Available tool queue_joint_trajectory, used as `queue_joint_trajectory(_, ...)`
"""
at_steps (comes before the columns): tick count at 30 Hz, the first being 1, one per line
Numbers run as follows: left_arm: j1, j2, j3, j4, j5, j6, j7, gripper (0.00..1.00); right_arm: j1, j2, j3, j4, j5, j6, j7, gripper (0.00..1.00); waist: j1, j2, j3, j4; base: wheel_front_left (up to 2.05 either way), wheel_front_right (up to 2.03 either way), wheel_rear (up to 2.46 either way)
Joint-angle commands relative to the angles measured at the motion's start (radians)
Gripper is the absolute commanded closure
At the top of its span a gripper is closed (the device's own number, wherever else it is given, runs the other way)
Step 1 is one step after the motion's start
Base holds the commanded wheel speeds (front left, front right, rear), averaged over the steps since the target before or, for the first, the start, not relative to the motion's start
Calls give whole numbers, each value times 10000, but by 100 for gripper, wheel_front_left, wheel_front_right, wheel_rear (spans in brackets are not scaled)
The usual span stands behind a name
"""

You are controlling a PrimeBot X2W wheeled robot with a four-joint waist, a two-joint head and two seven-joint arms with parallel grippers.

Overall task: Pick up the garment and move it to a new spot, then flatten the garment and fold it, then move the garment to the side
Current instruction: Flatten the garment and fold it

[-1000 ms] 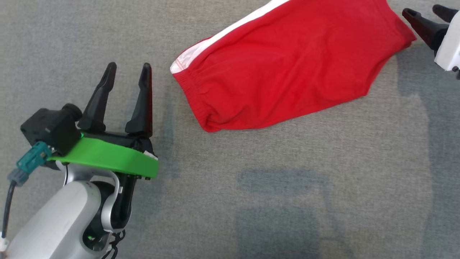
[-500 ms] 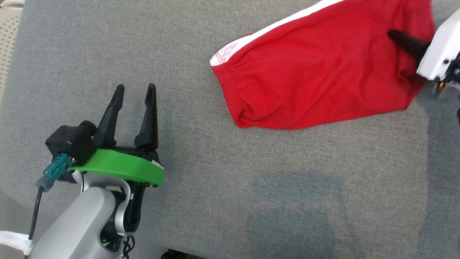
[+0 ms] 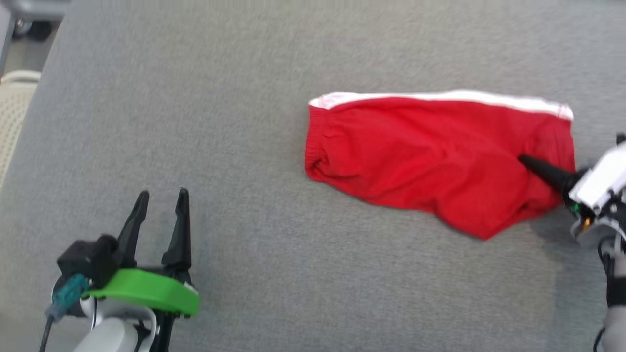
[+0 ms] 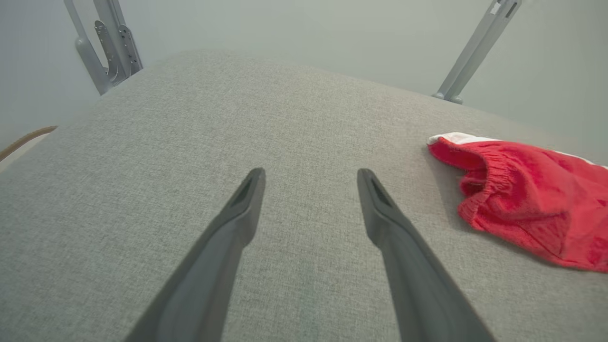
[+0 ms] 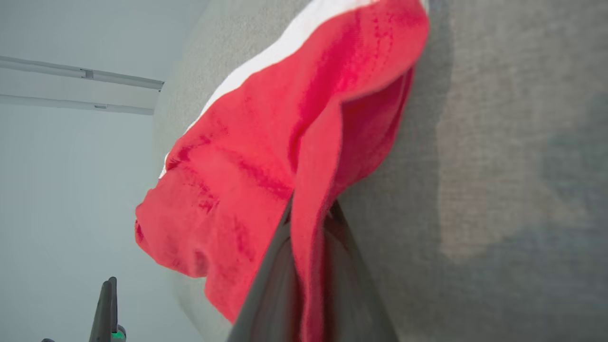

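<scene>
The garment (image 3: 430,151) is a pair of red shorts with a white side stripe, lying on the grey table, elastic waistband to the left. My right gripper (image 3: 523,161) comes in from the right edge and is shut on the garment's right end. In the right wrist view red cloth (image 5: 285,156) is pinched between the two dark fingers (image 5: 270,285) and drapes over them. My left gripper (image 3: 161,195) stands open at the lower left, well away from the garment. Between its fingers in the left wrist view (image 4: 308,175) there is only bare table, with the waistband (image 4: 479,171) off to the right.
The grey fabric-covered table (image 3: 244,98) stretches all around the garment. Its left edge (image 3: 44,98) shows at the upper left, with a pale perforated object (image 3: 12,107) beyond it. Metal frame legs (image 4: 107,42) stand past the far edge.
The right gripper went from open beside the garment's edge to shut on its right end. The head camera shifted, so the whole scene sits differently. The left gripper stayed open.
</scene>
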Motion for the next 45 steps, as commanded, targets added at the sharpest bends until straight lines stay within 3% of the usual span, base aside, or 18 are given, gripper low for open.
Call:
queue_joint_trajectory(1, 204, -12, 39, -12, 146, -41, -72, 0, 277, 31, -103, -63, 78, 3, -53, 100, 0, 29, -1177, -1063, 0, 0, 0)
queue_joint_trajectory(6, 1263, -379, 813, 249, 935, -670, -57, 0, 1566, 520, -648, -217, 244, 4, -736, 100, 0, 29, -1621, -1675, 0, 0, 0)
queue_joint_trajectory(11, 1455, -629, 930, 606, 1463, -1137, -58, 0, 1673, 632, -722, 417, -106, 4, -1983, 100, 0, 29, -1691, -1888, 0, 0, 0)
queue_joint_trajectory(16, 1356, -834, 870, 711, 1819, -1405, -59, 0, 1084, 222, -772, 744, -320, 4, -2614, 100, 0, 29, -1773, -1856, 0, 0, 0)
queue_joint_trajectory(21, 1360, -1075, 681, 742, 2134, -1565, -59, 0, 626, 10, -384, 58, -433, 6, -2401, 100, 0, 29, -1923, -1571, 0, 0, 0)
queue_joint_trajectory(29, 1503, -1414, 520, 925, 2555, -1908, -58, 0, 979, 656, 2058, -1083, -1748, 4, -2127, 100, 0, 29, -1964, -1152, 0, 0, 0)
queue_joint_trajectory(35, 1106, -1551, 572, 1257, 2790, -2380, -59, 0, 1015, 775, 3722, -200, -2300, 6, -2932, 100, 0, 29, -1810, -723, 0, 0, 0)
queue_joint_trajectory(42, 937, -1743, 772, 1524, 2980, -2566, -59, 0, 403, 776, 4851, 1164, -2147, 6, -4135, 100, 0, 29, -1740, -496, 0, 0, 0)
queue_joint_trajectory(43, 943, -1775, 788, 1567, 3009, -2598, -60, 0, 274, 775, 4987, 1331, -2206, 4, -4388, 75, 0, 29, -1740, -489, 0, 0, 0)
queue_joint_trajectory(44, 957, -1805, 813, 1604, 3040, -2615, -59, 0, 160, 774, 5105, 1484, -2217, 4, -4650, 0, 0, 29, -1751, -496, 0, 0, 0)
queue_joint_trajectory(45, 970, -1830, 865, 1640, 3085, -2628, -59, 0, 69, 773, 5193, 1662, -2081, 4, -4885, 0, 0, 29, -1768, -510, 0, 0, 0)
